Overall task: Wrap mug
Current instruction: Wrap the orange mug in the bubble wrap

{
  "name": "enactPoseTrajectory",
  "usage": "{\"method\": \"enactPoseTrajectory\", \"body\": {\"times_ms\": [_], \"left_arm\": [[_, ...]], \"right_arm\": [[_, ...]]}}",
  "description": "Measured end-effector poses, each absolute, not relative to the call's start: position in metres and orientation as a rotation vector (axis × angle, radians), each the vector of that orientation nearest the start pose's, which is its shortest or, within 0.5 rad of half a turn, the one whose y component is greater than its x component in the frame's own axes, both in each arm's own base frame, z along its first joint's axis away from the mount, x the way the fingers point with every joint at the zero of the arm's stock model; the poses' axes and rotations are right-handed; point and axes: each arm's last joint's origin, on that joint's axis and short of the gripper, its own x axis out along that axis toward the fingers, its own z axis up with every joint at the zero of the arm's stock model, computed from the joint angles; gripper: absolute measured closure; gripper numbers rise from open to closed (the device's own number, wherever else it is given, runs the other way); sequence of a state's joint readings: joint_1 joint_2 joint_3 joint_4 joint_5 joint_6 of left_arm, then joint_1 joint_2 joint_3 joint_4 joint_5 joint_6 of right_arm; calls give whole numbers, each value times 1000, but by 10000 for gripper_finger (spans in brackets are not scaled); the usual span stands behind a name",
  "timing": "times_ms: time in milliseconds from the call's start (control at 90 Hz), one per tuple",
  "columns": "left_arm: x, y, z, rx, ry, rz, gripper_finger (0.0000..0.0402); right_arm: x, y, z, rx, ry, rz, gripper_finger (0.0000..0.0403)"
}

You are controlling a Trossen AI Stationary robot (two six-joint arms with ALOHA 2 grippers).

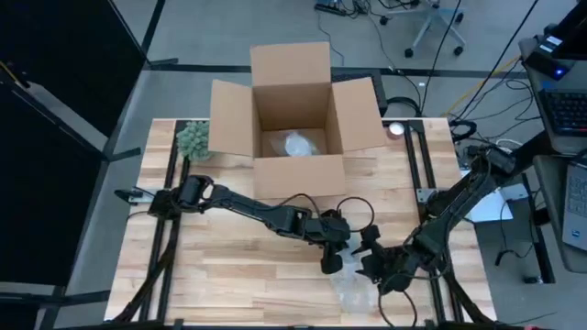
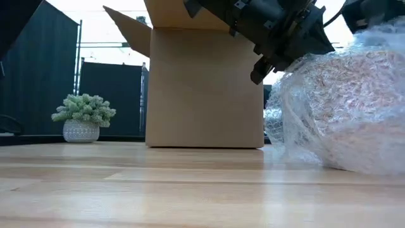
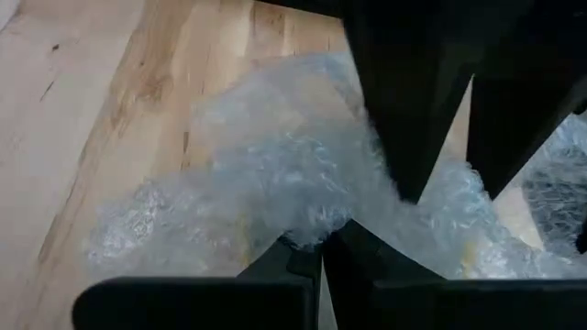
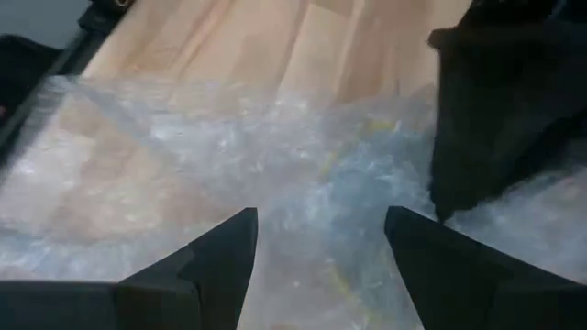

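A crumpled sheet of clear bubble wrap (image 1: 354, 291) lies on the wooden table near its near edge, and bulks up at the right of the low view (image 2: 345, 107). The mug is hidden; only faint yellowish tints show through the wrap (image 4: 335, 165). My left gripper (image 3: 321, 249) is shut on the wrap, reaching in from the table's left (image 1: 331, 259). My right gripper (image 4: 321, 229) stands open just above the wrap, close beside the left one (image 1: 372, 267). I cannot tell whether its fingers touch the wrap. My left gripper pinches a bunched-up fold of the bubble wrap (image 3: 307, 227) between its two fingertips. It comes from above, slanting down from the table's left side. The wrap below the fingers spreads out loosely and rests on the table.
An open cardboard box (image 1: 295, 119) stands at the table's far middle, with a pale wrapped bundle (image 1: 299, 145) inside. A small potted plant (image 1: 193, 139) sits to its left. Bare wood stretches across the table's near left (image 1: 211, 275).
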State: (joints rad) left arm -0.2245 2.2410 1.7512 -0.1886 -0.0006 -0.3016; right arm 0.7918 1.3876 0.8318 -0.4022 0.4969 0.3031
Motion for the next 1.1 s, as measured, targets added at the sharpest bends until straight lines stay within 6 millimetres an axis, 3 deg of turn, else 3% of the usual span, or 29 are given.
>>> {"method": "enactPoseTrajectory", "body": {"times_ms": [244, 633, 1100], "left_arm": [[491, -112, 188, -213, 701, -112, 402], [491, -112, 188, -216, 701, -112, 402], [491, -112, 188, -216, 699, -116, 402]], "right_arm": [[197, 180, 233, -336, 844, 139, 172], [200, 177, 230, -345, 871, 128, 172], [235, 187, 169, -348, 1067, 144, 172]]}}
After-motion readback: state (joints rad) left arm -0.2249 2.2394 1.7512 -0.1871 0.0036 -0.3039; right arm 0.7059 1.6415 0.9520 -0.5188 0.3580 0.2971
